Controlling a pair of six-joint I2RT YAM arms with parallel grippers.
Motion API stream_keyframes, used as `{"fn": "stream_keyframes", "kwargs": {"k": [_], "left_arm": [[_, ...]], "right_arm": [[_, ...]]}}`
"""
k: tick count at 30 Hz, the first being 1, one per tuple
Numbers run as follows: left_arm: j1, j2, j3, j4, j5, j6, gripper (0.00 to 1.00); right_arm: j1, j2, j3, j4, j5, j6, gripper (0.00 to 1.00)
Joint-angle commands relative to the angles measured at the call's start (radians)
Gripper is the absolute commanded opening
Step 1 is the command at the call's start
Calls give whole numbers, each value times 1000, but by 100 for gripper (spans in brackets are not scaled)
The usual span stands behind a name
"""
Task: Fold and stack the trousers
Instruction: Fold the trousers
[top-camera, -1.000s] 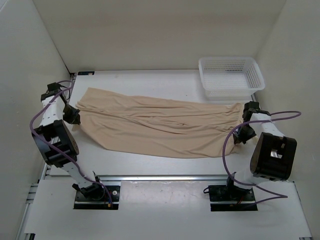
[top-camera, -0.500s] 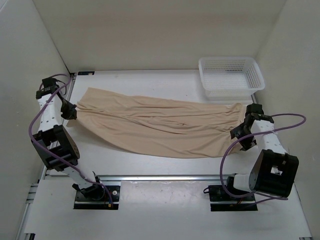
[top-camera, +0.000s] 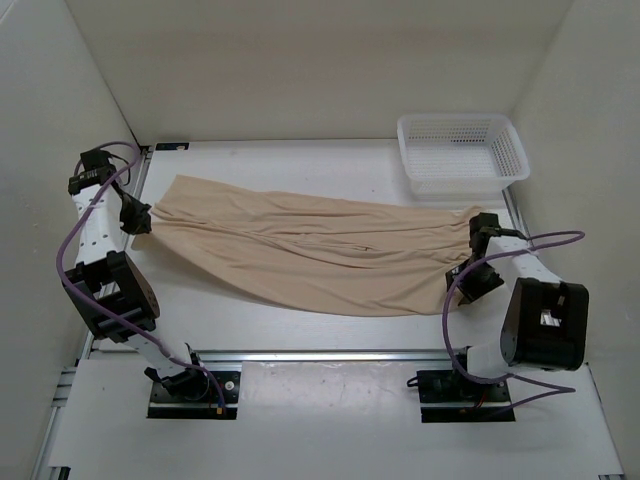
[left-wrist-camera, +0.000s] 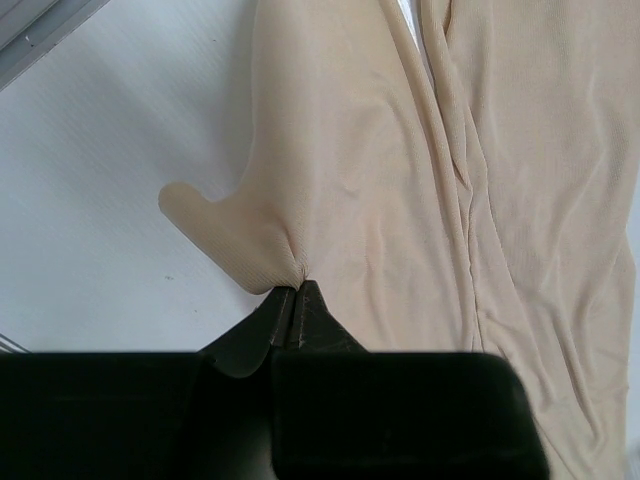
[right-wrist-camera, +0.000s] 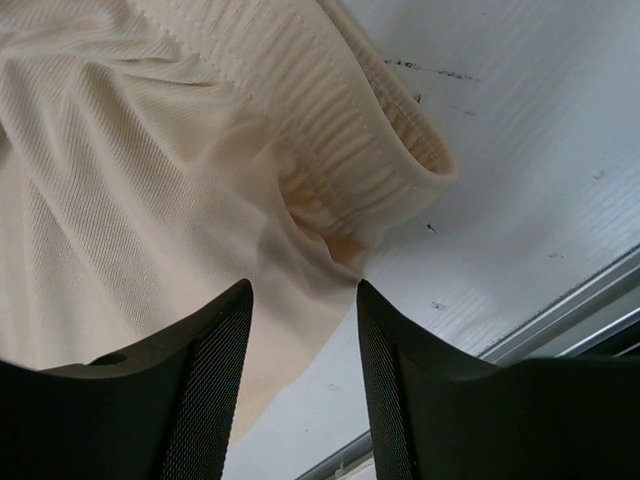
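Note:
The beige trousers (top-camera: 320, 250) lie spread out lengthwise across the table, leg ends to the left and waistband to the right. My left gripper (top-camera: 137, 216) is shut on a pinch of fabric at the far-left leg end, and in the left wrist view the closed gripper (left-wrist-camera: 295, 287) bites a small fold of the trousers (left-wrist-camera: 400, 180). My right gripper (top-camera: 470, 268) stands open at the waist end. In the right wrist view that gripper (right-wrist-camera: 303, 290) brackets the cloth's edge just below the gathered elastic waistband (right-wrist-camera: 340, 170), gripping nothing.
A white mesh basket (top-camera: 462, 150) stands at the back right, just behind the waist end. White walls enclose the table on three sides. A metal rail (top-camera: 320, 353) runs along the front, by the arm bases.
My right gripper has opened, letting go of the waist end, and shifted left over the waistband. My left gripper, still shut, has drawn the leg end slightly left and back.

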Motion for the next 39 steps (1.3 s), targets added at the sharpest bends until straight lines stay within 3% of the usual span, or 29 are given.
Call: {"fn": "stream_keyframes", "kwargs": {"k": [1, 6, 8, 12, 13, 15, 23, 28, 33, 39], "left_arm": [[-4, -34, 34, -16, -5, 7, 10], [-4, -34, 34, -16, -5, 7, 10], [-4, -34, 34, -16, -14, 7, 10], [5, -34, 34, -16, -14, 7, 10], [5, -34, 34, -16, -14, 7, 10], [15, -34, 45, -16, -14, 7, 10], [61, -82, 78, -45, 6, 7, 10], [70, -93, 106, -54, 29, 39, 10], [58, -44, 167, -54, 38, 39, 10], [-5, 76, 293, -54, 18, 19, 10]], "right_arm": [[13, 49, 2, 27, 36, 50, 51], [35, 79, -23, 50, 54, 73, 53], [35, 79, -23, 50, 99, 85, 47], [44, 59, -3, 27, 111, 85, 22], [44, 59, -3, 16, 111, 85, 9], [44, 13, -3, -2, 111, 85, 0], [44, -280, 6, -177, 192, 58, 0], [44, -375, 58, -253, 232, 24, 0], [44, -368, 176, -265, 284, 2, 0], [44, -208, 327, -219, 342, -27, 0]]}}
